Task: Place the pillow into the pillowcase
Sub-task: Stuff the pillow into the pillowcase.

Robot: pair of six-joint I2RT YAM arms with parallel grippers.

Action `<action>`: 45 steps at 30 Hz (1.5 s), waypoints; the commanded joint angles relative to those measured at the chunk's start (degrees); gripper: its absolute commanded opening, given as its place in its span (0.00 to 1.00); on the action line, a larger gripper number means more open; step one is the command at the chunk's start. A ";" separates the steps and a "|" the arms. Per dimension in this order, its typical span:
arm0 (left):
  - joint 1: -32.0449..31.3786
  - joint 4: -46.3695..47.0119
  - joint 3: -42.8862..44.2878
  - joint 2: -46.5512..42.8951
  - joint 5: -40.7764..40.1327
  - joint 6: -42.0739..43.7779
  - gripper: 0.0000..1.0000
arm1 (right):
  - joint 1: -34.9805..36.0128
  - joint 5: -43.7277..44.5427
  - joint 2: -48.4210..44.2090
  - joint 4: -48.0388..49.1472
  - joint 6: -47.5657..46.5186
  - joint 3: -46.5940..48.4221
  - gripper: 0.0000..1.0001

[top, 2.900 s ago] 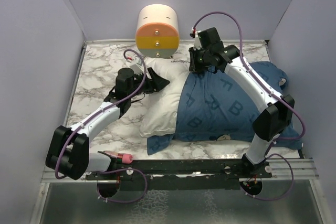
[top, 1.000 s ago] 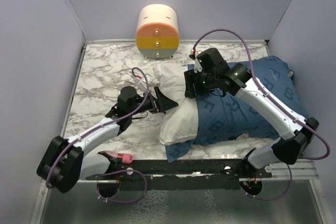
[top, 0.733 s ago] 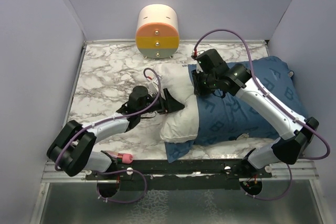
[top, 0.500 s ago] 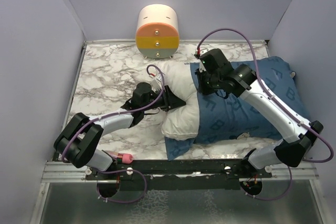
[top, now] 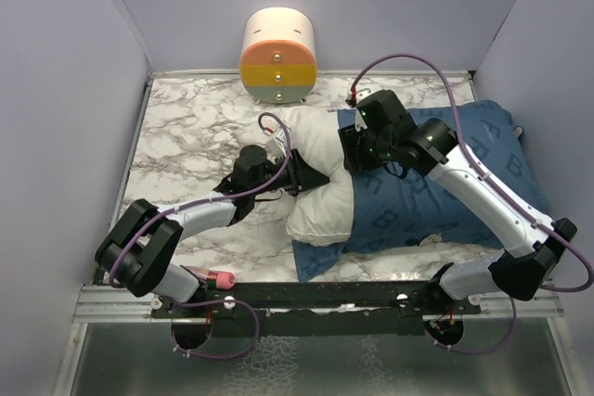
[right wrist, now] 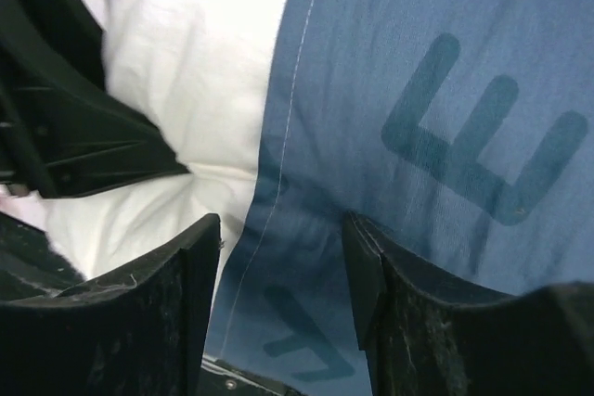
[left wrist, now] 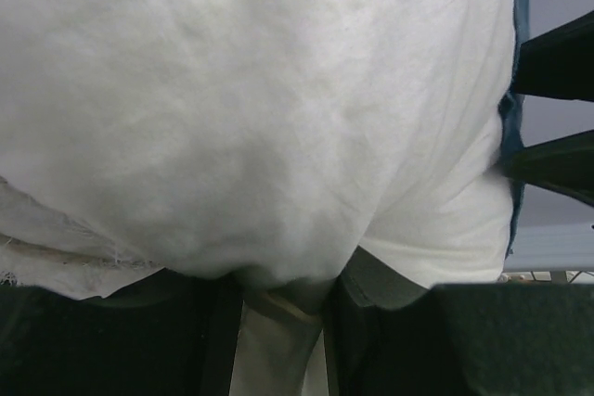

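Note:
The white pillow (top: 320, 203) lies across the middle of the table, its right end inside the blue lettered pillowcase (top: 436, 201). My left gripper (top: 306, 176) presses into the pillow's left side. In the left wrist view the pillow (left wrist: 278, 90) fills the frame and a fold of its cloth is pinched in the left gripper (left wrist: 278, 317). My right gripper (top: 355, 150) hovers over the pillowcase's open hem. In the right wrist view the right gripper (right wrist: 278, 266) stands open, with the pillowcase (right wrist: 445, 90) and its stitched edge lying flat beneath, beside the pillow (right wrist: 204, 62).
A cream-and-orange cylinder (top: 278, 55) stands at the back edge of the marble table (top: 186, 127). A pink-handled tool (top: 212, 278) lies at the near edge by the left arm's base. Grey walls close in on both sides.
My left gripper moved right into the pillow and closed on its cloth, pushing it toward the pillowcase. The right gripper shifted along the hem toward the near edge, closed briefly and reopened.

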 commanded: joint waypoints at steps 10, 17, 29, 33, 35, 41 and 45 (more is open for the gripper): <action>-0.14 7.94 -0.21 -0.68 1.77 2.08 0.35 | 0.19 -13.92 0.96 13.28 0.66 -5.20 0.02; -0.14 10.79 2.72 1.79 3.75 2.43 0.35 | 0.18 -32.77 1.61 27.09 7.88 -7.30 0.03; -0.30 27.54 3.85 6.01 5.20 -5.67 0.30 | 0.19 -38.92 4.02 39.79 15.47 -11.95 0.01; -0.37 35.77 7.25 6.99 5.89 -9.69 0.25 | -0.30 -38.32 12.01 40.15 14.81 1.07 0.01; -0.37 35.89 7.35 4.82 5.54 -9.42 0.24 | -1.02 -38.18 14.74 40.03 14.99 7.38 0.01; -0.31 30.26 -0.82 -6.97 1.61 -4.74 0.22 | -2.83 -39.83 18.35 43.35 17.35 13.38 0.01; -0.99 27.99 -7.81 -13.10 -2.47 -4.20 0.21 | -3.06 -40.47 22.34 44.78 18.45 17.06 0.01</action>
